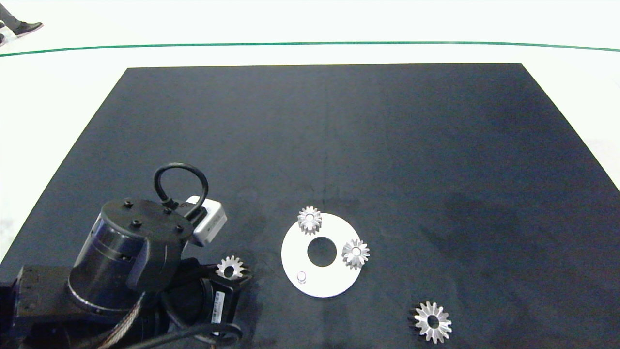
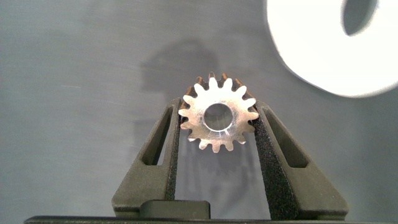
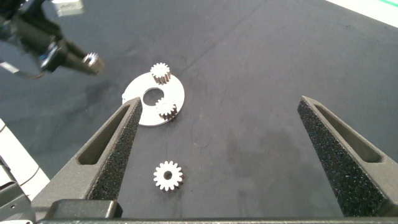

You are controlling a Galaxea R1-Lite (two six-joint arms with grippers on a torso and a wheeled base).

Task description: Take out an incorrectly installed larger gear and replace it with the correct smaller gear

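Left gripper (image 2: pixel 217 127) clamps smaller gear (image 1: pixel 229 268) between foam pads, near front edge of black mat (image 1: pixel 310 135), just left of white disc (image 1: pixel 290 252)
Disc carries two small gears (image 1: pixel 310 219) (image 1: pixel 355 253) and bare peg (image 1: pixel 302 277)
Larger gear (image 1: pixel 432 322) flat on mat toward front-right, well apart
Right gripper (image 3: pixel 217 134) spread wide, holding nothing, above mat
White floor, green line (image 1: pixel 310 43), shoe (image 1: pixel 26 28) beyond far-left corner

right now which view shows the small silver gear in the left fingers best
The left wrist view: the small silver short-toothed metal gear fills the centre, gripped between the left gripper fingers, teeth and centre hole clear. The head view shows it small beside the arm; the right wrist view shows a distant speck.
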